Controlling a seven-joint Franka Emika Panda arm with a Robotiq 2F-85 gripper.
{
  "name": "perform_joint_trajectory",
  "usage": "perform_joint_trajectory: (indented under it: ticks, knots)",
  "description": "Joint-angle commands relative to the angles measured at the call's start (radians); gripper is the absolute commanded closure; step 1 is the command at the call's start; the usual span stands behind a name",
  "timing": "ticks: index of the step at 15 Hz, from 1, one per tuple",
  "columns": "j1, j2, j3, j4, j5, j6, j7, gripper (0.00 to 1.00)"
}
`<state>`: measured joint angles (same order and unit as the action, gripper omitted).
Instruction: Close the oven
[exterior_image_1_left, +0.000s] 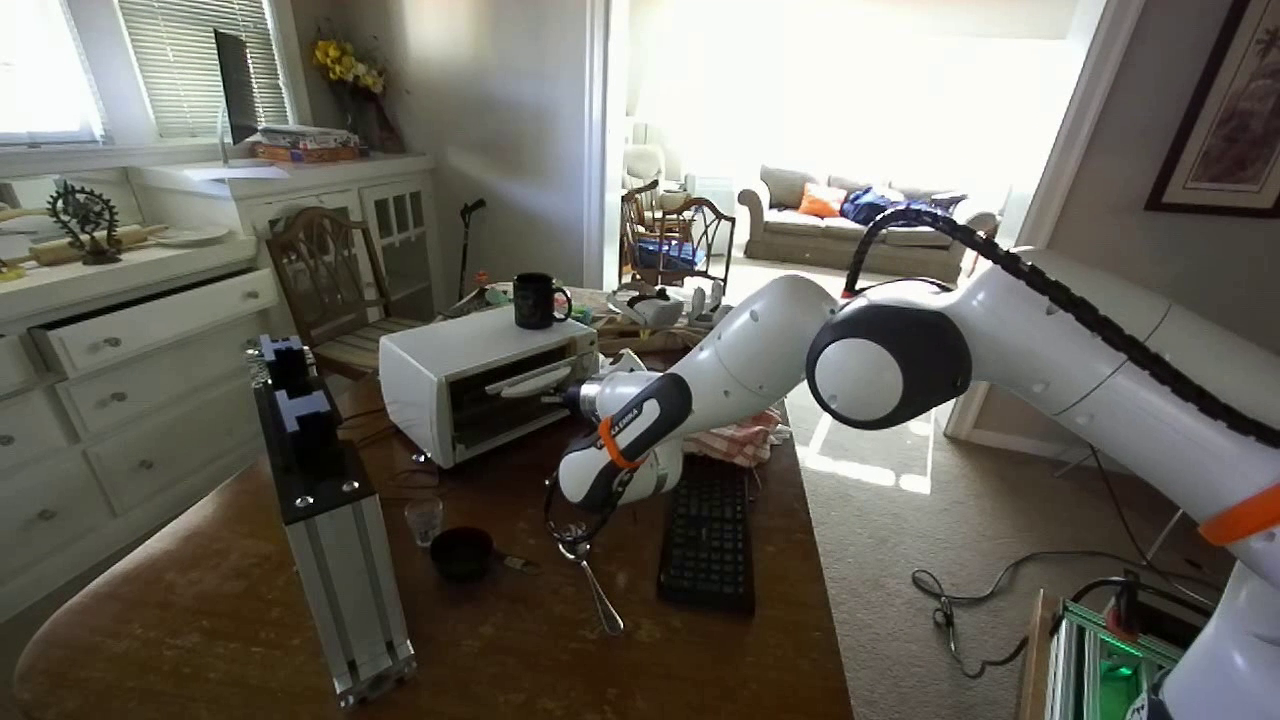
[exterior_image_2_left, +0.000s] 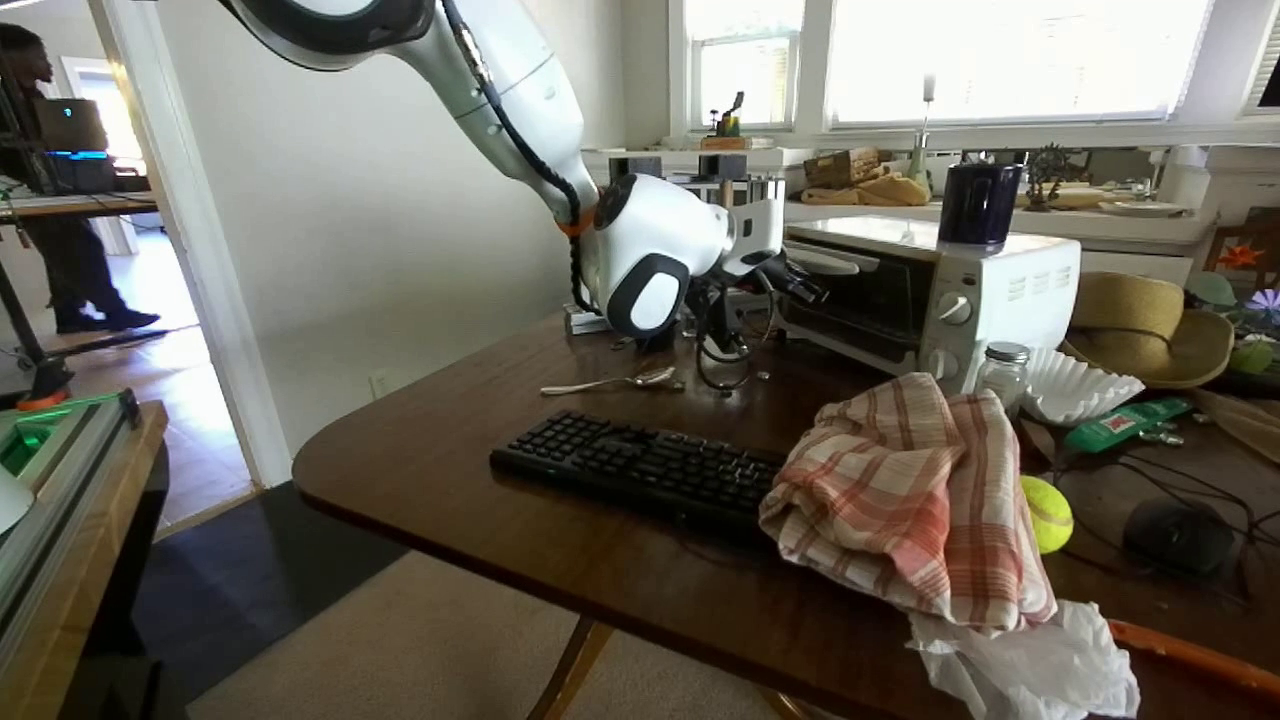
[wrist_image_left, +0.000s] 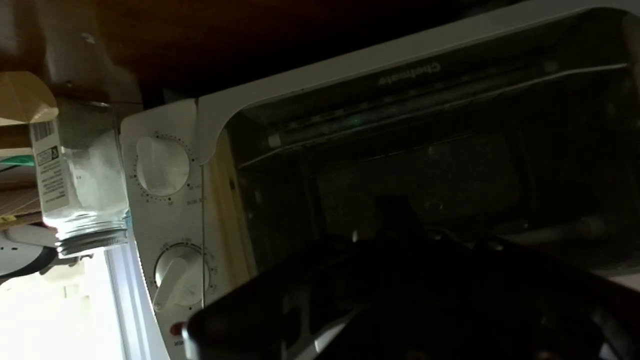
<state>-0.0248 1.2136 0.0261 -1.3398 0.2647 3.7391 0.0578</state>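
The white oven (exterior_image_1_left: 455, 345) stands on the wooden table, and it also shows in an exterior view (exterior_image_2_left: 1020, 300). Its dark glass door (exterior_image_2_left: 885, 300) stands close to upright. I cannot tell if a gap is open at its top. The white handle (exterior_image_1_left: 530, 384) runs along the door's upper part. My gripper (exterior_image_1_left: 556, 398) is in front of the door near the handle, also in an exterior view (exterior_image_2_left: 812, 290). I cannot tell if it touches. The wrist view is upside down, with the glass (wrist_image_left: 450, 175) behind the dark gripper (wrist_image_left: 392, 205), whose fingertips look shut and empty.
A dark mug (exterior_image_1_left: 535, 300) stands on the oven. A metal frame with a black top (exterior_image_1_left: 345, 560) stands nearby. A glass jar (exterior_image_2_left: 1002, 375), checked cloth (exterior_image_2_left: 900, 490), keyboard (exterior_image_1_left: 707, 540), small pan (exterior_image_1_left: 462, 553) and spoon (exterior_image_1_left: 600, 600) are on the table.
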Motion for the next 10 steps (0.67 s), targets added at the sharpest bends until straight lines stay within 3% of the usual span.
perform_joint_trajectory:
  ticks: [1,10]
  knots:
    - [0.047,0.096,-0.045,0.153,0.086,-0.035,-0.026,1.00]
    - [0.121,0.210,-0.153,0.354,0.266,-0.111,-0.078,1.00]
